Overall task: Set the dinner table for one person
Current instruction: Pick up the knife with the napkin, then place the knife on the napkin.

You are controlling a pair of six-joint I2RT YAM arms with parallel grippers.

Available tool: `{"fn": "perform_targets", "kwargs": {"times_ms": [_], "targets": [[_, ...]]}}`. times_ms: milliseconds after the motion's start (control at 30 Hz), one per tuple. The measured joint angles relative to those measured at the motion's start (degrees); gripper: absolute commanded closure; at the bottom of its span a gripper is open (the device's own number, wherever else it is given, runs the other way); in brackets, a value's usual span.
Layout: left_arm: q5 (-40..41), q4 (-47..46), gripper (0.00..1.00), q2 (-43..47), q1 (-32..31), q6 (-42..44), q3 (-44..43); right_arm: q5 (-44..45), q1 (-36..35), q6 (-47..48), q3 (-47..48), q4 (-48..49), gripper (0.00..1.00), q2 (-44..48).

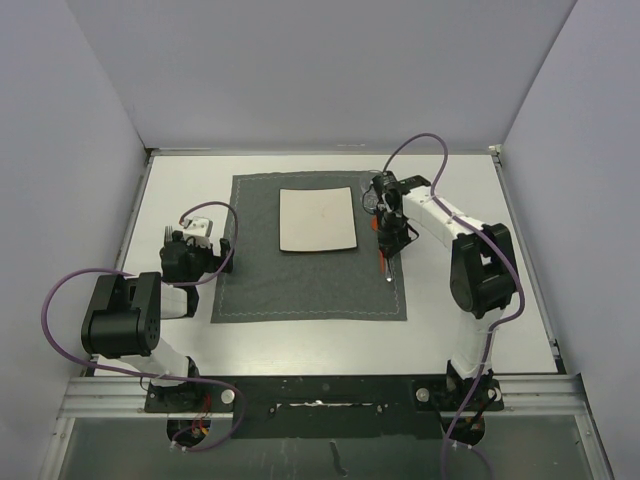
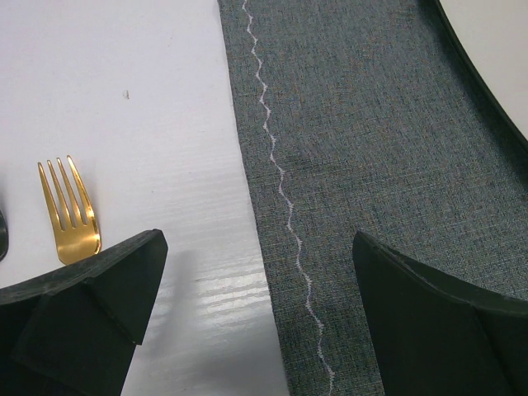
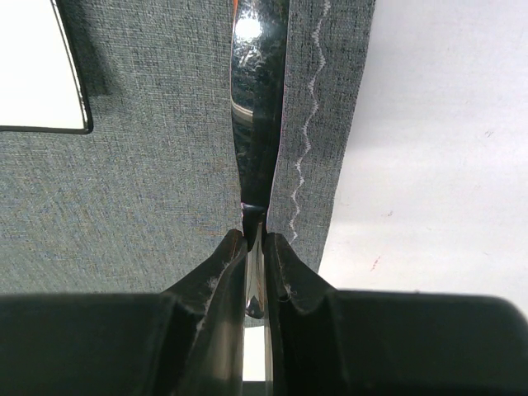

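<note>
The white dinner table (image 1: pixel 480 300) carries a dark grey stitched placemat (image 1: pixel 300 285) with a small white square plate (image 1: pixel 317 220) on its far half. My right gripper (image 1: pixel 385 235) is shut on a shiny knife (image 1: pixel 385 270) and holds it over the placemat's right strip, just right of the plate. In the right wrist view the blade (image 3: pixel 257 99) runs out from the closed gripper (image 3: pixel 254 239), alongside the stitched border. My left gripper (image 2: pixel 257 256) is open and empty, straddling the placemat's left edge (image 2: pixel 247 206). A gold fork (image 2: pixel 70 210) lies on the table to its left.
Grey walls enclose the table on three sides. The plate's corner (image 3: pixel 41 74) shows left of the knife. Purple cables loop from both arms; the left one (image 1: pixel 60 290) hangs over the table's left edge. Bare tabletop lies right of the placemat (image 3: pixel 445 165).
</note>
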State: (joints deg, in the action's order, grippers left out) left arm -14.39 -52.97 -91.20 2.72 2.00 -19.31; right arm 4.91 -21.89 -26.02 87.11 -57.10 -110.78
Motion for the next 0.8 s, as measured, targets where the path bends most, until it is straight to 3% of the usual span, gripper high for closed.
{"fn": "perform_targets", "kwargs": {"times_ms": [800], "targets": [[-0.02,0.0,0.02,0.0,0.0,0.0,0.0,-1.11,-1.95,0.0,4.52,-0.57,1.0,-3.67]]}}
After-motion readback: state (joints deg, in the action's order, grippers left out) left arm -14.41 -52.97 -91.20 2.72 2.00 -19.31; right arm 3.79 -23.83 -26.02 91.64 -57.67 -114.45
